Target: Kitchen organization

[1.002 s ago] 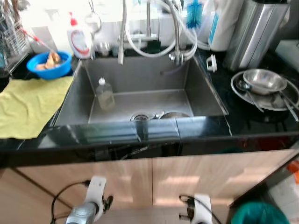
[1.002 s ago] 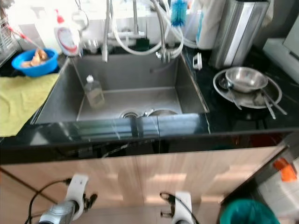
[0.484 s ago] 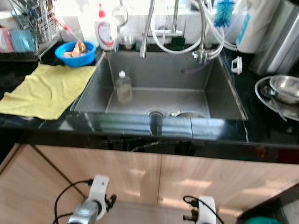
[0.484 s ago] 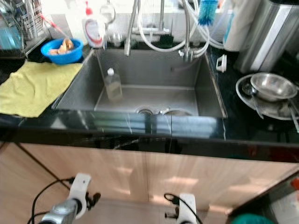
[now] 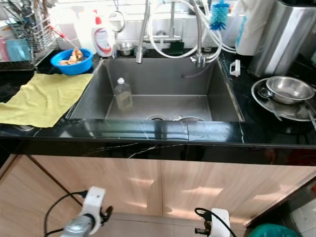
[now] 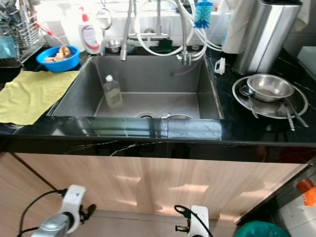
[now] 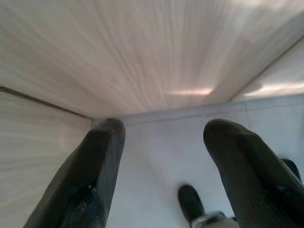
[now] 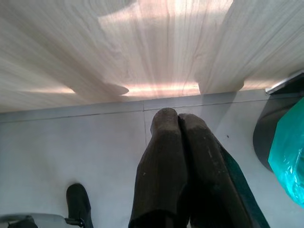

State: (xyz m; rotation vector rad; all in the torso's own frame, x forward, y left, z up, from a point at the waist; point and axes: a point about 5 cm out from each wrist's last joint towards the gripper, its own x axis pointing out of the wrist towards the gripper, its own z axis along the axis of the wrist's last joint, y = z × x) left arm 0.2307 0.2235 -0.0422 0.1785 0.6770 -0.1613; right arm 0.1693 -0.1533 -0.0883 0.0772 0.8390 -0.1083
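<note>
A steel sink (image 5: 224, 94) is set in a black counter, with a clear plastic bottle (image 5: 123, 94) standing inside it at the left. A yellow cloth (image 5: 44, 96) lies on the counter to the left, and a blue bowl (image 5: 74, 60) of scraps sits behind it. On the right, a steel bowl (image 5: 286, 88) and cutlery rest on a plate (image 5: 261, 101). Both arms hang low in front of the wooden cabinet doors. My left gripper (image 7: 164, 142) is open and empty above the floor. My right gripper (image 8: 176, 118) is shut on nothing.
A red-capped dish soap bottle (image 5: 102, 38), faucet hoses (image 5: 197, 34) and a blue brush (image 5: 218, 15) stand behind the sink. A dish rack (image 5: 29, 29) is at the far left and a steel canister (image 5: 279, 34) at the far right. A teal bag (image 5: 271, 231) lines a bin on the floor at the right.
The head view has swung left and back, and now frames the counter wider. Nothing on the counter has moved, and both arms still hang low.
</note>
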